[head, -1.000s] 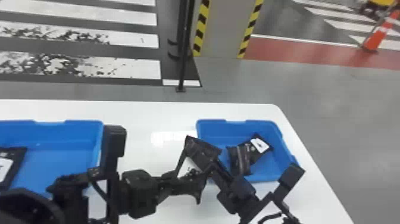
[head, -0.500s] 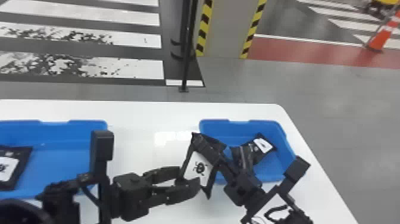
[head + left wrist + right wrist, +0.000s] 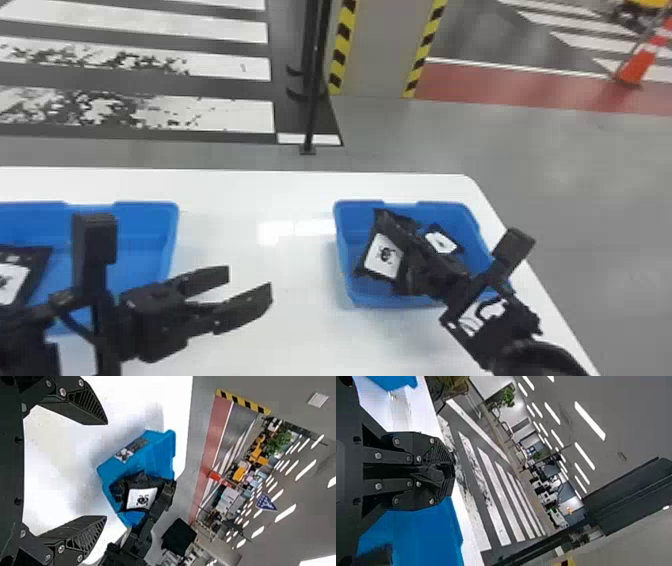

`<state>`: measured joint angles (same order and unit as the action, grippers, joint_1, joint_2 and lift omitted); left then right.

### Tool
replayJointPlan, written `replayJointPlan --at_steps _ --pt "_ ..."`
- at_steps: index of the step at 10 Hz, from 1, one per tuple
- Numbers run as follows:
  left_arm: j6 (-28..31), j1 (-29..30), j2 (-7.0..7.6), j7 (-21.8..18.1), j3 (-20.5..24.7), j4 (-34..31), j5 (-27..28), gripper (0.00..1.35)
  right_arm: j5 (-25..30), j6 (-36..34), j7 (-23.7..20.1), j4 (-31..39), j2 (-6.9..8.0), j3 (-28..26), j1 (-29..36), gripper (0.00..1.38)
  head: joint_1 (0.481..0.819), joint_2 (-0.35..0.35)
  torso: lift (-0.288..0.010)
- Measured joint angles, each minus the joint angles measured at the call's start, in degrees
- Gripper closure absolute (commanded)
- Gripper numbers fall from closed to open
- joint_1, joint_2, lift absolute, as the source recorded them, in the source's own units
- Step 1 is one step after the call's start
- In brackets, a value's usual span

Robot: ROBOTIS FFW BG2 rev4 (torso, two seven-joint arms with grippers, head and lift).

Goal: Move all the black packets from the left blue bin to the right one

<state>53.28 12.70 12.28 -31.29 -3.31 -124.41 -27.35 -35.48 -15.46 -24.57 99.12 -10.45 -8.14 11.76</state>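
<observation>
The left gripper [image 3: 250, 286] is held open and empty over the white table [image 3: 295, 340], its two fingers spread apart, between the two blue bins; to its left, the left blue bin [image 3: 135, 220] is partly covered by its arm, and a black packet [image 3: 35, 267] with a white label is seen inside that bin. The right gripper [image 3: 392, 225] is closed on a black packet with a bug label [image 3: 384, 256], which is held tilted, hanging from the fingers over the right blue bin [image 3: 346, 225]; another labelled packet [image 3: 441, 242] is seen inside that bin, just to the right of this gripper.
</observation>
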Motion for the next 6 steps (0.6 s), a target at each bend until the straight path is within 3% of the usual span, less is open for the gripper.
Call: replayJointPlan --at_steps 1,3,4,6 --pt "0.2 0.7 -0.12 0.0 2.2 -0.5 0.7 0.21 2.9 0.0 0.4 -3.5 -0.12 -1.5 -2.5 1.16 0.695 -0.229 -0.14" --pt "0.3 1.1 -0.49 0.2 5.3 -1.1 2.3 0.21 7.4 0.4 1.8 -6.7 -0.33 -3.0 -5.4 0.27 0.695 -0.226 -0.14" --pt "0.7 1.2 -0.62 0.6 6.8 -1.1 3.5 0.21 9.0 2.4 2.4 -6.2 -0.19 -3.2 -5.0 0.08 0.695 -0.216 -0.14" --pt "3.0 0.6 -0.58 1.4 10.7 -1.2 8.6 0.21 14.1 6.8 4.4 0.7 1.02 -3.9 0.9 0.14 0.695 -0.162 -0.14"
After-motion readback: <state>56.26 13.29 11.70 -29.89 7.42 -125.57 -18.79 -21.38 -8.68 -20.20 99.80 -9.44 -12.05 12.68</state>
